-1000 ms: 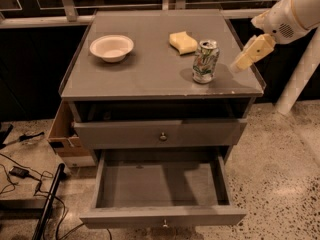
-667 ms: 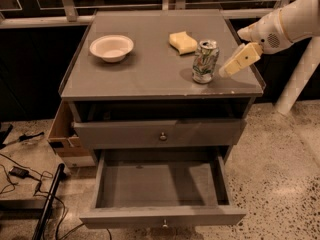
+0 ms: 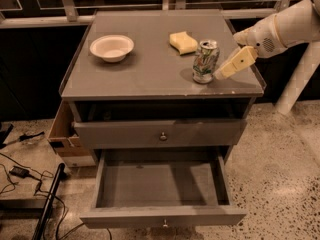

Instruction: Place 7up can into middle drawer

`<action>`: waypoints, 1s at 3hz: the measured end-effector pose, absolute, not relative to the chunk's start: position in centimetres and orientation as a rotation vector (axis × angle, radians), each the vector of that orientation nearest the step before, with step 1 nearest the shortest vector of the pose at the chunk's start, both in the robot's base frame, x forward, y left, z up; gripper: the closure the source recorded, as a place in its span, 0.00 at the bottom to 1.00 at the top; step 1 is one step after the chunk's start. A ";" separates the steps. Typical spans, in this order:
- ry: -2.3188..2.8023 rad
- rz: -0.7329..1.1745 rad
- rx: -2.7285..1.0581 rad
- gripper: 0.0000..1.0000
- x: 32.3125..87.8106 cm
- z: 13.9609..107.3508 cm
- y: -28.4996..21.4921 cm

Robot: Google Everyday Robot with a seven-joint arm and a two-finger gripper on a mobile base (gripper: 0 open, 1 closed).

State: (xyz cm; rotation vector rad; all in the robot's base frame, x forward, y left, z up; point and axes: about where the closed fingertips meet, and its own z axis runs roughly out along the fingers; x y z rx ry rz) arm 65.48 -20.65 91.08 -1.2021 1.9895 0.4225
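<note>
The 7up can [image 3: 205, 61], white and green with a silver top, stands upright on the cabinet top near its front right corner. My gripper [image 3: 226, 70] comes in from the right on a white arm. Its cream tip lies just right of the can, at about the height of the can's top, very close to it or touching it. The middle drawer [image 3: 162, 186] is pulled out below, and its bare grey floor shows. Nothing lies in it.
A yellow sponge [image 3: 183, 42] lies just behind the can. A white bowl [image 3: 112, 47] sits on the left of the grey cabinet top [image 3: 145, 71]. A shut knobbed drawer front [image 3: 160, 133] is above the open drawer. A cardboard box [image 3: 65, 134] and cables [image 3: 20, 174] are on the floor at left.
My gripper has moved left and slightly down, closing in on the right side of the can. The can, the sponge, the bowl and the drawers have not moved.
</note>
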 end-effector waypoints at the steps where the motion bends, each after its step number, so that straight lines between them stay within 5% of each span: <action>1: 1.962 0.471 -1.183 0.00 66.0 90.1 -19.4; 3: 1.854 0.485 -1.162 0.00 67.7 89.0 -17.1</action>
